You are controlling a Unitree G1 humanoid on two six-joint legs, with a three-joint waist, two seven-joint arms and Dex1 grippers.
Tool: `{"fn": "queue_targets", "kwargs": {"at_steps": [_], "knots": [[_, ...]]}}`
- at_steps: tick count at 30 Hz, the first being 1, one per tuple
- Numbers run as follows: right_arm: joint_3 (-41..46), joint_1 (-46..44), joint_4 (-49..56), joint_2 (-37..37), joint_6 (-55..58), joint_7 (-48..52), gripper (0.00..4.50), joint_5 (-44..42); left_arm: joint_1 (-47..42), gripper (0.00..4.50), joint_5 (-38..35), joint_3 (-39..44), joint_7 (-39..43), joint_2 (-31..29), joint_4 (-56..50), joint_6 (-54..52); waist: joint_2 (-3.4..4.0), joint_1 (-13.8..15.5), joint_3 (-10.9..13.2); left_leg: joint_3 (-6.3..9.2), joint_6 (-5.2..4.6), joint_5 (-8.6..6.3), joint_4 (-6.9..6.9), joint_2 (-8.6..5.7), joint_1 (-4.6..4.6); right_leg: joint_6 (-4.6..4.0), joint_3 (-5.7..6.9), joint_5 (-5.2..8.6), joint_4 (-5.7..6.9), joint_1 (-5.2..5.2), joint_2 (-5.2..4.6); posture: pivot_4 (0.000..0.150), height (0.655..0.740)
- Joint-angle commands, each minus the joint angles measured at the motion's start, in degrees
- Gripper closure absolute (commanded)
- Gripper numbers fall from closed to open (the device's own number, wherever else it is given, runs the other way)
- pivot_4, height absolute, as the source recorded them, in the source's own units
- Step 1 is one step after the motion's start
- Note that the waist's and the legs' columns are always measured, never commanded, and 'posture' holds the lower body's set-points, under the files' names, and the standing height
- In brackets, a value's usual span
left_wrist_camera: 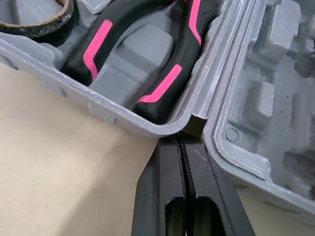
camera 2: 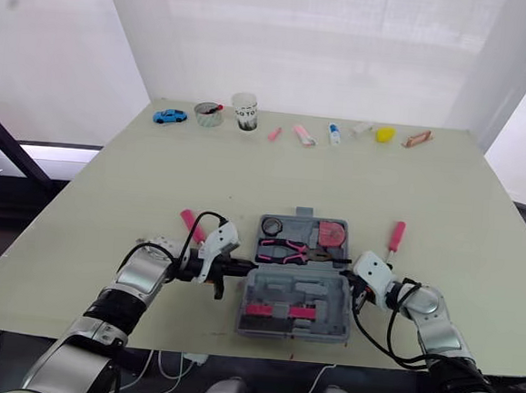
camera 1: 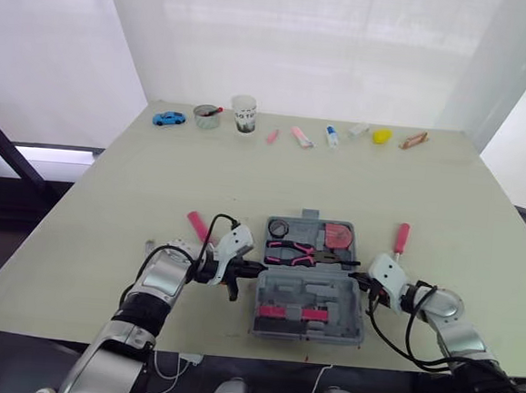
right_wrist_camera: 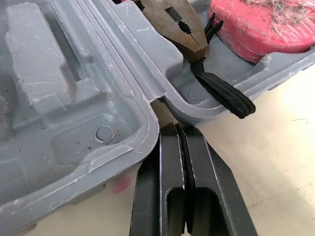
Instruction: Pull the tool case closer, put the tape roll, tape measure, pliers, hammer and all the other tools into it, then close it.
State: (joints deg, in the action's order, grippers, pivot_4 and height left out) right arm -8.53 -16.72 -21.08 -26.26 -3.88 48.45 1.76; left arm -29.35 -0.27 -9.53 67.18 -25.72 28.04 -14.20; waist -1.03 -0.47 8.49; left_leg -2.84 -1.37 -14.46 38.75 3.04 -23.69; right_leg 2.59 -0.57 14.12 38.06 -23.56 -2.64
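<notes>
Left tool (left_wrist_camera: 179, 140) and right tool (right_wrist_camera: 178, 129), both closed and empty, are touching opposite hinge ends of the open tool case (camera 1: 328, 293), which is lying lower centre on the tabletop (camera 1: 155, 179) and holding pliers (camera 1: 291, 250); the cup (camera 1: 243, 113) lettering is partly readable.

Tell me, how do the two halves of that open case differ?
The far half holds the pliers, tape roll and tape measure; the near half holds just a pink strip. The far half looks nearly full; the near half shows mostly bare slots. Both are grey moulded plastic, lie open and flat, and meet at the hinge, where the left hand and right hand sit shut.
</notes>
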Motion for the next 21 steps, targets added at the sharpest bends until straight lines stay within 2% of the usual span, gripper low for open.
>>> {"fn": "queue_targets", "kwargs": {"at_steps": [1, 21], "knots": [[0.2, -0.9, 1.0, -0.7, 0.2, 0.1, 4.5, -0.4, -0.1, 4.44, -0.8, -1.6, 0.1, 1.1, -1.2, 0.0, 0.0, 0.1, 0.0, 0.0, 0.0, 0.0, 0.0, -0.01, 0.0, 0.0, -0.01, 0.0, 0.0, 0.0, 0.0, 0.15, 0.74], [0.7, 1.2, 3.5, -3.3, 1.7, 0.6, 4.5, -2.3, 0.7, 4.44, -1.1, -1.1, 0.2, -0.4, -2.2, -0.1, 0.0, 0.0, 0.0, 0.01, 0.0, 0.0, 0.0, -0.01, -0.02, 0.0, 0.0, 0.0, -0.03, 0.0, 0.0, 0.15, 0.74]]}}
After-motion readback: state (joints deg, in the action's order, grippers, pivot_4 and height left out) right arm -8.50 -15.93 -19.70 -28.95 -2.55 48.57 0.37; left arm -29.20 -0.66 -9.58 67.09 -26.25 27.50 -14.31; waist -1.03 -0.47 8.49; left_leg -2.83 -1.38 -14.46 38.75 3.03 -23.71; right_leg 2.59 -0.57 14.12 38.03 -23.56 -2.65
